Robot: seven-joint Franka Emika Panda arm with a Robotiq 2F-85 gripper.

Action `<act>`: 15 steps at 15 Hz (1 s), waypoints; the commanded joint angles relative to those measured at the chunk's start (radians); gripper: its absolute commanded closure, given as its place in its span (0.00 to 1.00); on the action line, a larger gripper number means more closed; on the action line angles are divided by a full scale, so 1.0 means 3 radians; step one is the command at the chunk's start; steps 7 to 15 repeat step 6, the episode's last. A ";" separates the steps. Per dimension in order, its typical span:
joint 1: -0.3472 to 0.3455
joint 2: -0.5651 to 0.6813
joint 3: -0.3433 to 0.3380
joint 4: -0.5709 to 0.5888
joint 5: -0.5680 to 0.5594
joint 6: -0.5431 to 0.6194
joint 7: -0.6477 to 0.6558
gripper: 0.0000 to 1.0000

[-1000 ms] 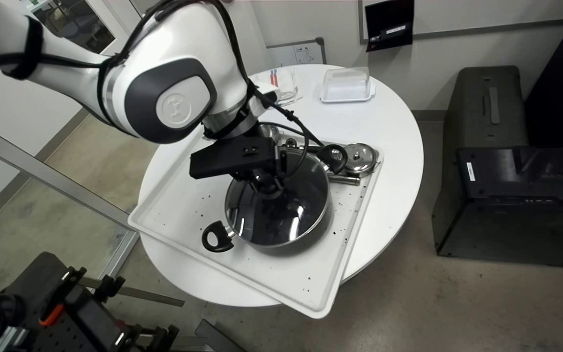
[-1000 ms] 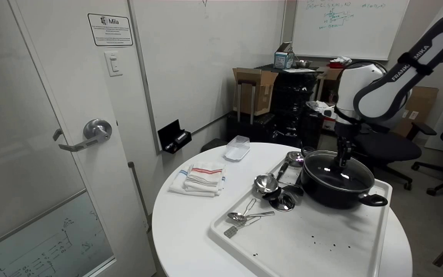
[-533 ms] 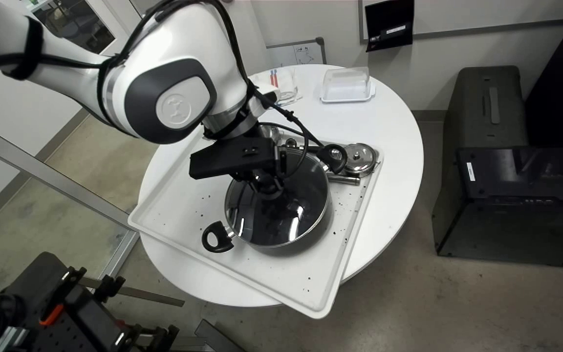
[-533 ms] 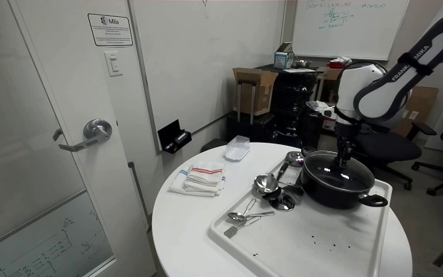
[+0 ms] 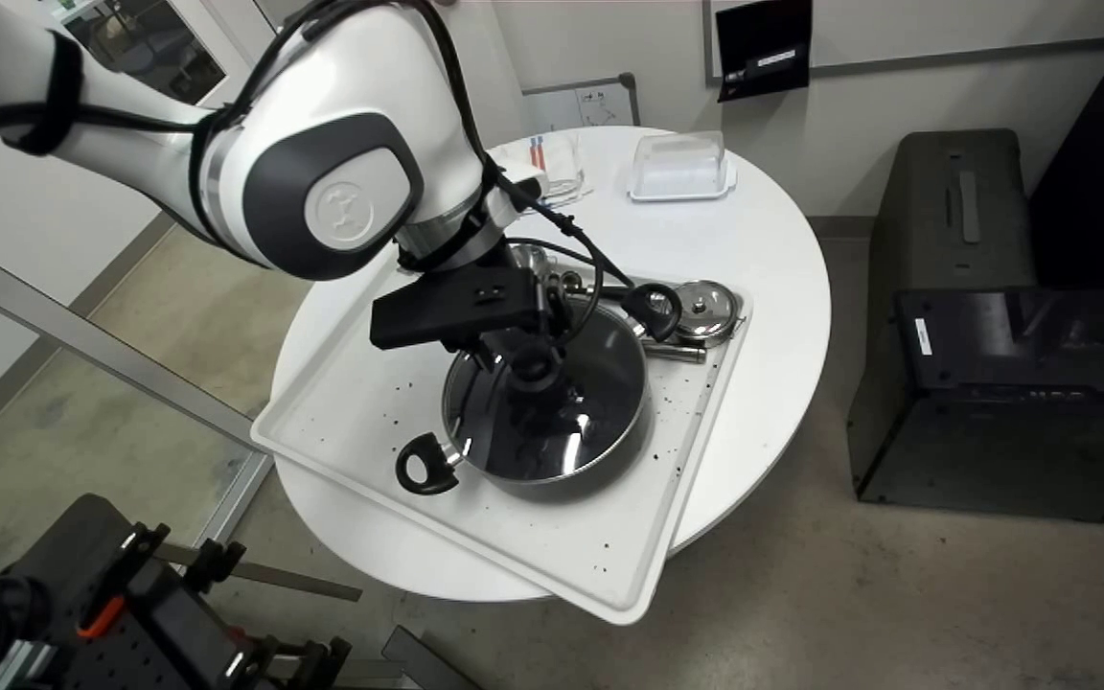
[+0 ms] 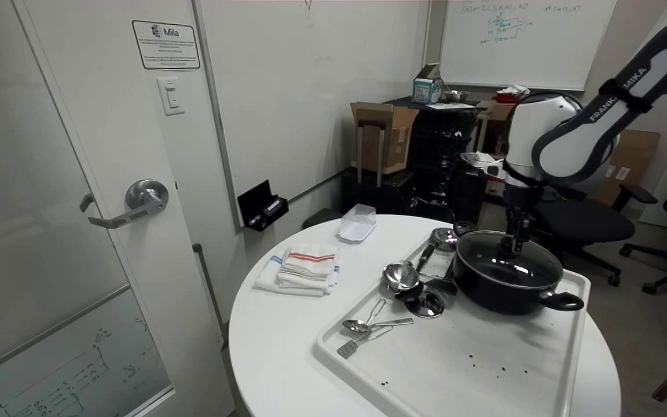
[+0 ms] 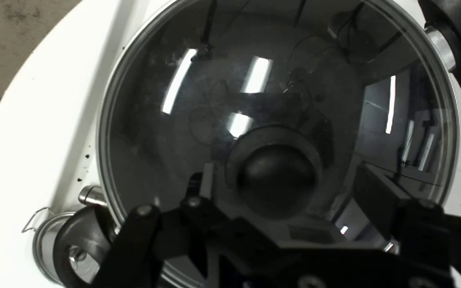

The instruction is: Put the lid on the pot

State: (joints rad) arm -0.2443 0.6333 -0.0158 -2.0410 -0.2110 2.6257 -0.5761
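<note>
The lid (image 7: 214,132), dark see-through glass with a metal rim, lies level on the black pot (image 6: 490,294) and covers its mouth. Its round black knob (image 7: 277,176) sticks up in the middle. Around that knob my gripper (image 7: 285,176) stands open, with a gap between the knob and the fingers (image 7: 378,196) on either side. In both exterior views the gripper (image 5: 535,369) is low over the lid's centre, pointing down. One pot handle (image 5: 427,465) shows at the near left of the tray, and another handle (image 5: 653,310) on the opposite side.
A white tray (image 6: 455,370) on a round white table (image 6: 287,347) bears the pot. Beside the pot lie metal utensils (image 6: 368,327), a ladle-like bowl (image 6: 401,277) and a small lidded metal pot (image 5: 705,309). Folded towels (image 6: 304,269) and a clear plastic box (image 5: 678,165) stand farther off.
The gripper has opened and its fingers have come away from the knob. The lid has dropped slightly and now sits lower and flatter on the pot. The arm has barely moved.
</note>
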 commanded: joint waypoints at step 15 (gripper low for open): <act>-0.0013 -0.0104 0.0047 -0.0057 0.0000 -0.0004 -0.0033 0.00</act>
